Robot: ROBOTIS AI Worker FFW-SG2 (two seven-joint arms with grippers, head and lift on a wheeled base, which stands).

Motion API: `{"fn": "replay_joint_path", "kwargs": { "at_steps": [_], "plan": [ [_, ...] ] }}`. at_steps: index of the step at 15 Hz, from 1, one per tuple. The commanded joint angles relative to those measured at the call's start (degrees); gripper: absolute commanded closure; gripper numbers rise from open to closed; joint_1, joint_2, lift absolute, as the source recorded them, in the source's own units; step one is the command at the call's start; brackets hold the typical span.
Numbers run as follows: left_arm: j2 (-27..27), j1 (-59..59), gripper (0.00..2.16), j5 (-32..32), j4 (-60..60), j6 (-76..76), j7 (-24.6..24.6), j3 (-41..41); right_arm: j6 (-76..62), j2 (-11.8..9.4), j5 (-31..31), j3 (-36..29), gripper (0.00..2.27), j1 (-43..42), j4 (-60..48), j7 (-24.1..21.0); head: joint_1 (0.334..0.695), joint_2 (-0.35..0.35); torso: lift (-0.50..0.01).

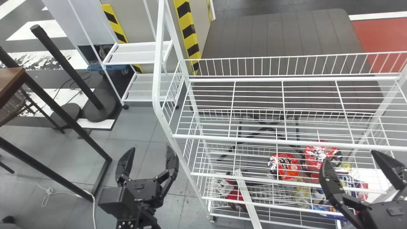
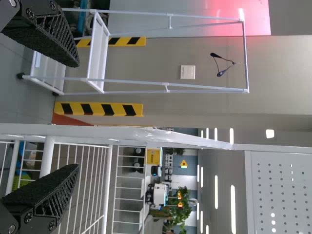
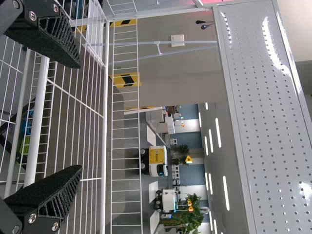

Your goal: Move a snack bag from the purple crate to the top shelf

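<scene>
The two flat black fingers of the left gripper [image 1: 149,149] are held wide apart, with nothing gripped, over the grey floor just left of the big white wire rack [image 1: 162,117]. The two flat black fingers of the right gripper [image 1: 350,156] are also spread wide and empty, and they are seen at the near right of the rack. Between the grippers and beyond them, the white wire top shelf [image 1: 254,140] is stretched across. Under it, a plump red and white snack bag [image 1: 287,167] and a larger red, white and black bag [image 1: 318,153] can be seen through the wires, side by side, right of the middle. Which bag is meant to be moved cannot be told. At the far side, a big dark grey padded mat [image 1: 273,35] is seen behind the rack, and a small white shelf stand [image 1: 136,58] is set at the far left. A brown wooden table [image 1: 9,81] is placed at the left edge.
</scene>
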Motion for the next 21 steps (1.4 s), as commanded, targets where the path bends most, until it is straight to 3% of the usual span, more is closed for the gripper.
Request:
{"fn": "replay_joint_path", "kwargs": {
  "at_steps": [1, 21],
  "plan": [
    [0.0, 0.1, 0.07, -0.1, -0.2, -0.1, -0.1, -0.1, 0.0, 0.2, 0.0, 0.0, 0.07, 0.0, 0.0, -0.4, 0.695, 0.229, -0.002],
    [0.2, 0.2, 0.07, -0.1, 0.3, -0.4, -0.1, 0.0, 2.8, 0.3, -1.5, 1.1, 0.08, -0.6, 0.1, -2.2, 0.695, 0.228, -0.013]
  ]
}}
